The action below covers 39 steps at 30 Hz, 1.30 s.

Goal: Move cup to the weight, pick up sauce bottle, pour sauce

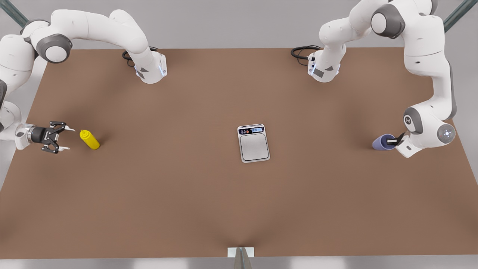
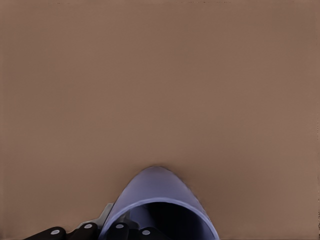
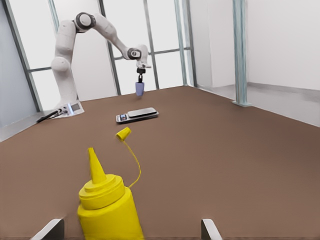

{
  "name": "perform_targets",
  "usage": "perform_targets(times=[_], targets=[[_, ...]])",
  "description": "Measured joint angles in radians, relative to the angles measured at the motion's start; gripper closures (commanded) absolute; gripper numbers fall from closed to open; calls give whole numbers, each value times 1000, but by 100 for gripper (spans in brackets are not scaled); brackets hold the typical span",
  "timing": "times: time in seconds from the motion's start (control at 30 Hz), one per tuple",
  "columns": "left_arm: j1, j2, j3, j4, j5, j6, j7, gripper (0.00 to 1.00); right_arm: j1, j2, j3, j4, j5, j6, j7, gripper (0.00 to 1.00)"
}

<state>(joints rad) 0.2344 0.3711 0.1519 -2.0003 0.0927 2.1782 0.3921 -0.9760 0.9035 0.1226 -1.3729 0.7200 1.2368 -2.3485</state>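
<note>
Cup [image 1: 382, 142] hangs clamped in the left gripper [image 1: 393, 141], well off the scale [image 1: 253, 143] toward the front view's right, seemingly lifted off the table [image 1: 186, 194]. The left wrist view shows the fingers [image 2: 116, 231] pinching the cup's wall at the rim, one inside, one outside.

Largest to smallest:
- Table: broad, brown, bare. Open run from cup to scale, nothing between. Edges lie far from the scale on every side.
- Scale: flat, low, mid-table. Grey plate wider than the cup, so some margin for landing.
- Bottle [image 1: 89, 139]: yellow, upright, well off the scale toward the front view's left. Right gripper [image 1: 63, 139] sits just beside it, jaws spread wide, not yet around it. Loose cap [image 3: 123, 133] on a thin tether lies on the scale side of the bottle.
- Cup: small, plain, no handle.

Handling, by judgement: cup likely light, stiff, smooth-walled; a rim pinch could let it swing, so carry level. Bottle probably soft-sided; take mid-body, below the nozzle, gently, or sauce comes early.
</note>
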Motion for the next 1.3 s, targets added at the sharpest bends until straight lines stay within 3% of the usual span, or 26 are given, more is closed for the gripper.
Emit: perform_targets(times=[0.13,0.37,0.43,0.6,0.87,0.9,0.93,0.97,1.1,1.3], targets=[[-147,-97,-18,0,-49,-141,-141,79,-3,-1,0,-14,-26,0,-81,0],[-178,-109,-370,0,-136,-152,-610,79,33,-6,0,-80,-75,31,-234,0],[-177,-104,-419,2,-160,-149,-681,79,49,-9,3,-101,-80,50,-246,0],[-220,-90,-439,27,-213,-145,-785,79,78,-11,9,-131,-76,84,-247,0],[-482,2,-442,89,-293,39,-1203,79,126,-14,11,-160,-70,118,-247,0],[-521,3,-442,88,-283,60,-1285,79,126,-14,11,-160,-68,118,-245,26],[-553,3,-442,87,-263,63,-1354,79,130,-14,11,-160,-68,118,-234,42],[-570,4,-442,84,-245,63,-1370,79,138,-14,11,-165,-68,126,-231,48],[-599,41,-442,79,-206,60,-1371,79,145,-14,12,-166,-68,127,-244,57],[-621,43,-442,74,-190,62,-1401,79,136,-54,46,-157,-71,85,-194,58]])
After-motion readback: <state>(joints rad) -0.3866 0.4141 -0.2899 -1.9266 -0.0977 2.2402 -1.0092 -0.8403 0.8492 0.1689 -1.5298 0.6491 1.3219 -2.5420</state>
